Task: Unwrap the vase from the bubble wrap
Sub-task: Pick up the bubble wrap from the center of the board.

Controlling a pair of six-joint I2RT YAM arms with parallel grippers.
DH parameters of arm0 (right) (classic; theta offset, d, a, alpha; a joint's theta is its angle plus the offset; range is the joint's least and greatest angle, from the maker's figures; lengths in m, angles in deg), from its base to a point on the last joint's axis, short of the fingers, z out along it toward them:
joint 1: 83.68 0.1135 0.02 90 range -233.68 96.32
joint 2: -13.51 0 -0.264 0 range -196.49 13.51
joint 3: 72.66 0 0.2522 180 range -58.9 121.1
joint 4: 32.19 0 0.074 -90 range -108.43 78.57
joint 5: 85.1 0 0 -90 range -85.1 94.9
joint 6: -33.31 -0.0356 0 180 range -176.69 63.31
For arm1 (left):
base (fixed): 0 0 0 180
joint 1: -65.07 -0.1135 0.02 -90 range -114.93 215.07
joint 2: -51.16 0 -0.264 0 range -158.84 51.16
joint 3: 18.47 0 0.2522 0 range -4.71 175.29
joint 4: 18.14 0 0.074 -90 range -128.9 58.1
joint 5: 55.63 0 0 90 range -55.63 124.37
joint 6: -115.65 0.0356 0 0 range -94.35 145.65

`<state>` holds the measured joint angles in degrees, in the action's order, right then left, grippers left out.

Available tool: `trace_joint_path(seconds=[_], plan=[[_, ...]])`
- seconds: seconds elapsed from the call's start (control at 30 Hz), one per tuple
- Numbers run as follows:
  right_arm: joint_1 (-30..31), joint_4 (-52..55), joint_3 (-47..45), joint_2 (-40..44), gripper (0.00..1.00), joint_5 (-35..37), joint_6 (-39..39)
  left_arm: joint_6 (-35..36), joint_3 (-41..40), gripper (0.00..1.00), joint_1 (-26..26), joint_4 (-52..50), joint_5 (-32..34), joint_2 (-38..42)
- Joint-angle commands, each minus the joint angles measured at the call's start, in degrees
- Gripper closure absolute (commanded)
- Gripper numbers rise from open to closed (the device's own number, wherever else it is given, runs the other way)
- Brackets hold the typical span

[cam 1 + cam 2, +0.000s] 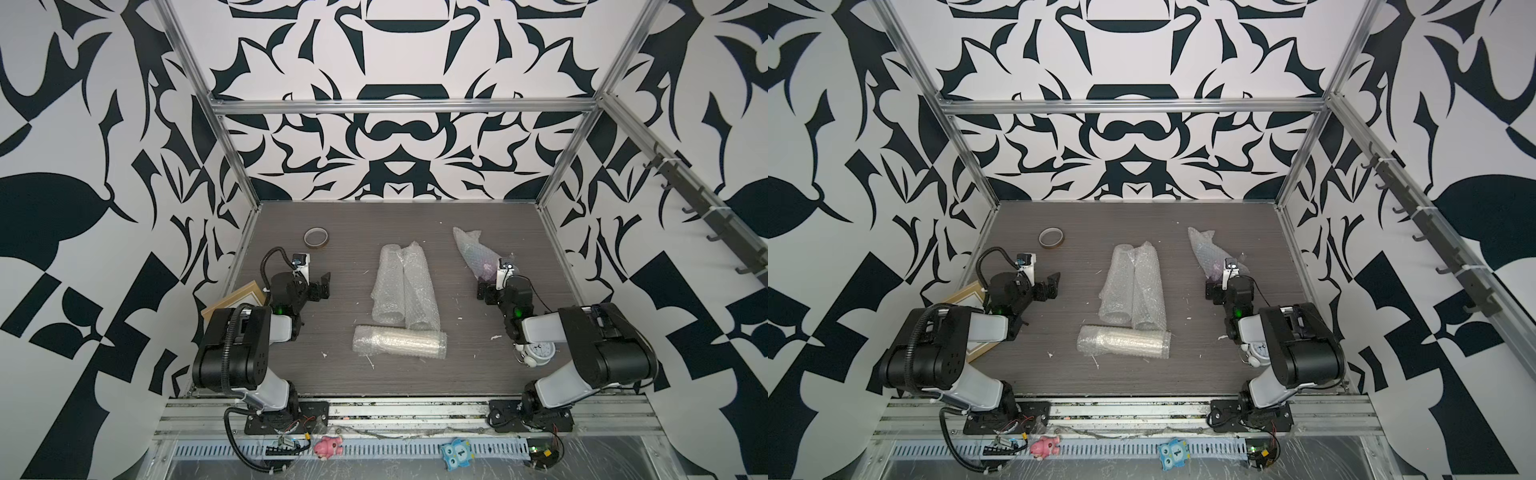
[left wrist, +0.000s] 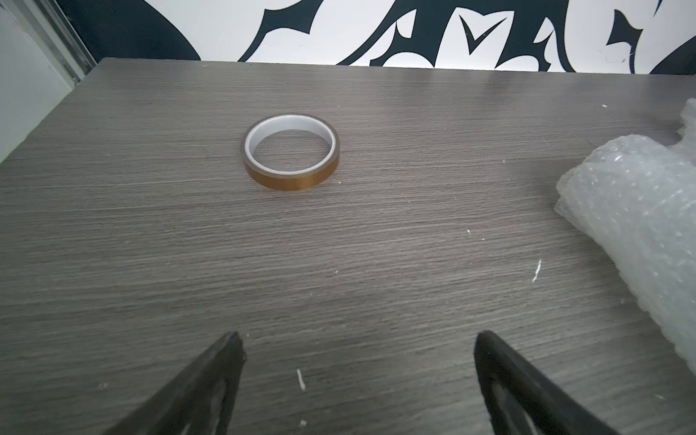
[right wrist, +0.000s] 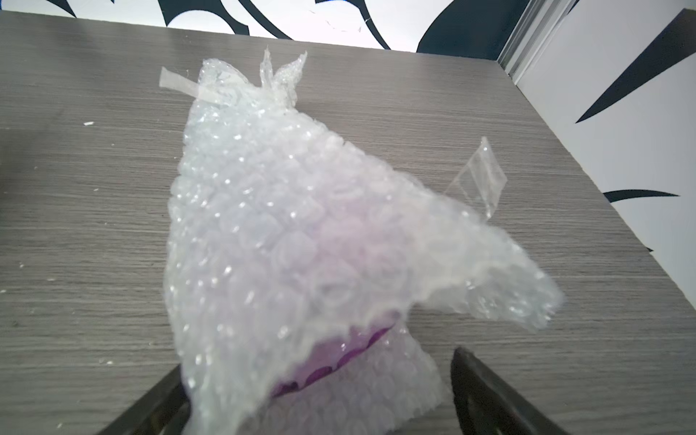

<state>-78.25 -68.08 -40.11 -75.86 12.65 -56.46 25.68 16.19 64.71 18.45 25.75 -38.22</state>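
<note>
An amber tape ring [image 2: 292,181], a white alarm clock [image 1: 536,351] and a pale wooden frame [image 1: 232,300] sit on the grey surface [image 1: 316,374].

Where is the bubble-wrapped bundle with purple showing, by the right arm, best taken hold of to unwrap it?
Probably the loose bubble wrap flap flaring off its side, approached from the near end by the right end effector: it stands clear of the purple item.

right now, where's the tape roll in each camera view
Top view: tape roll back left on the table, beyond the left gripper.
Top view: same spot.
Left wrist: middle of the picture.
Right wrist: not in it.
Landmark: the bubble wrap rolls mid-table.
</note>
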Motion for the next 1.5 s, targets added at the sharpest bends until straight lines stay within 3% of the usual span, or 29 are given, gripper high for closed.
trace_joint_path(seconds=[0.0,0.93,1.1,1.47], plan=[[-0.2,-2.8,1.5,0.2,0.00,0.8,0.3,0.1,0.5,0.01,-0.1,2.1,-0.1,-0.2],[-0.2,-2.4,1.8,0.0,0.00,1.5,0.3,-0.4,1.8,0.01,-0.4,-1.4,1.2,0.3],[-0.2,-2.1,2.0,0.1,0.00,1.5,0.4,0.3,1.6,0.01,1.3,-0.7,4.3,-0.2],[0.6,5.4,3.7,5.8,0.01,9.3,-1.4,2.1,1.3,0.01,3.8,-0.6,9.0,0.5]])
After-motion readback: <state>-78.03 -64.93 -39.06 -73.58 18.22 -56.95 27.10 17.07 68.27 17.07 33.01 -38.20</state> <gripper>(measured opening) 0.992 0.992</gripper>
